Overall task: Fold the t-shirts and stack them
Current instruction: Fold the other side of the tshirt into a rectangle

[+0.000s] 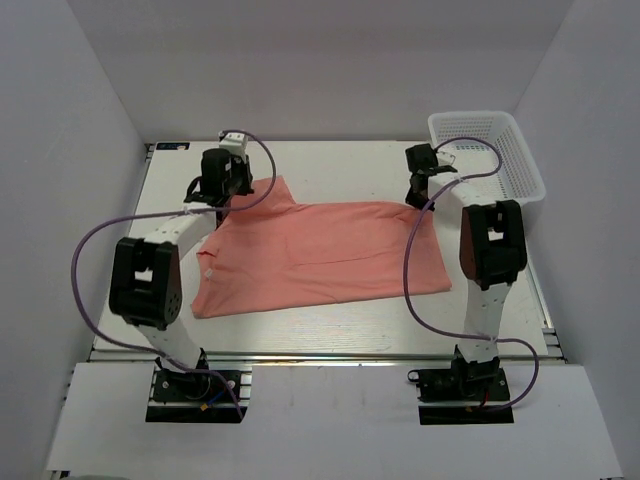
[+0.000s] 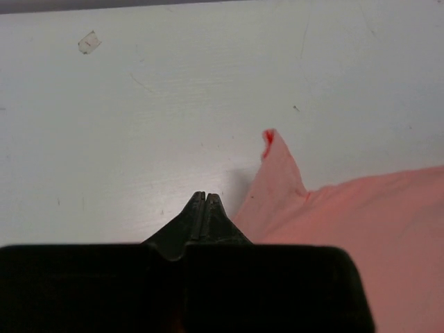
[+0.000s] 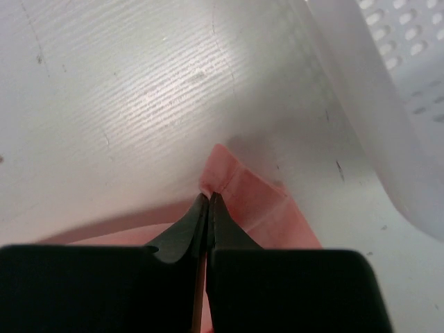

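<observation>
From above, the pink t-shirt [image 1: 320, 255] lies flat and spread out in the middle of the white table [image 1: 340, 165]. Its long side runs from left to right. The left gripper [image 1: 222, 192] is up above the far left corner of the shirt. The right gripper [image 1: 418, 197] is down at the far right corner. A white basket [image 1: 500, 150] with holes in it sits on the table at the far right, close to the right gripper. From this high up you cannot tell how the fingers stand.

In the left wrist view, the two black fingers [image 2: 187, 222] of the left gripper [image 2: 206, 199] are pressed tight together, with no gap at the tips. The t-shirt [image 2: 361, 236] lies just to the right of them, and its edge comes right up to the right finger. One pointy corner of the cloth [image 2: 272, 149] sticks out onto the bare table [image 2: 173, 104]. I cannot tell if any cloth is caught between the fingers. A tiny scrap [image 2: 89, 41] lies on the table, far off at the top left.

In the right wrist view, the right gripper [image 3: 209, 201] is squeezed shut too. Here a thin pink line of cloth shows between its fingers [image 3: 182, 236], so it is pinching the t-shirt [image 3: 257, 201]. A folded corner of the shirt pokes out just past the tips. The wall of the basket [image 3: 388, 104] is close by on the right, and it does not touch the cloth.
</observation>
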Controlling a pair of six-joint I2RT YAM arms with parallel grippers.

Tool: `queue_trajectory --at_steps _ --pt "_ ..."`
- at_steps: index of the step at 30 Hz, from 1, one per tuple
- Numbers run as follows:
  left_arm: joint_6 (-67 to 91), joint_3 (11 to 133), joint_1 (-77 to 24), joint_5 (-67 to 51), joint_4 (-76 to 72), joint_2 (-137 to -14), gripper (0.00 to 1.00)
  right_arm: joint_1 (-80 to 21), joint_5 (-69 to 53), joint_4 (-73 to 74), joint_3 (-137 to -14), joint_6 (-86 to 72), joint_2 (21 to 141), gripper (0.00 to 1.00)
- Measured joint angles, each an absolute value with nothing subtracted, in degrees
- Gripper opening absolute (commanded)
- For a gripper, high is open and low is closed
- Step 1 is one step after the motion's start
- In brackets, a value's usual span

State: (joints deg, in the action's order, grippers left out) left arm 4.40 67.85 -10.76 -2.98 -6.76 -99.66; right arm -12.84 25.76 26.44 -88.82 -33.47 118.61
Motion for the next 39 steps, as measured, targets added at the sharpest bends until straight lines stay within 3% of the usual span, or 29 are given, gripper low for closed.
queue_trajectory --at_steps 9,24,35,36,37,39 --pt "5.98 47.4 -12.84 -3.25 -7.05 -80.12 0.0 -14.35 25.34 23.62 -77.89 -31.2 107.39 0.0" --pt "15.42 20.69 -14.17 -2.02 -1.15 -43.57 0.0 -14.24 25.85 23.79 -74.08 -28.88 101.49 0.0" --pt "20.05 14.33 -14.17 -1.52 5.23 -35.55 0.0 -14.22 25.34 23.97 -70.78 -26.15 99.85 0.0" --pt "20.51 14.33 -14.17 -1.8 6.0 -35.57 0.18 -14.22 25.36 23.86 -70.19 -26.22 99.79 0.11" --pt "20.99 14.33 -14.17 -2.07 6.76 -35.57 0.24 -14.22 25.36 23.79 -69.36 -26.5 99.68 0.16" --pt "21.85 14.33 -14.17 -2.79 8.75 -35.57 0.24 -14.22 25.69 23.88 -67.53 -26.94 99.37 0.23"
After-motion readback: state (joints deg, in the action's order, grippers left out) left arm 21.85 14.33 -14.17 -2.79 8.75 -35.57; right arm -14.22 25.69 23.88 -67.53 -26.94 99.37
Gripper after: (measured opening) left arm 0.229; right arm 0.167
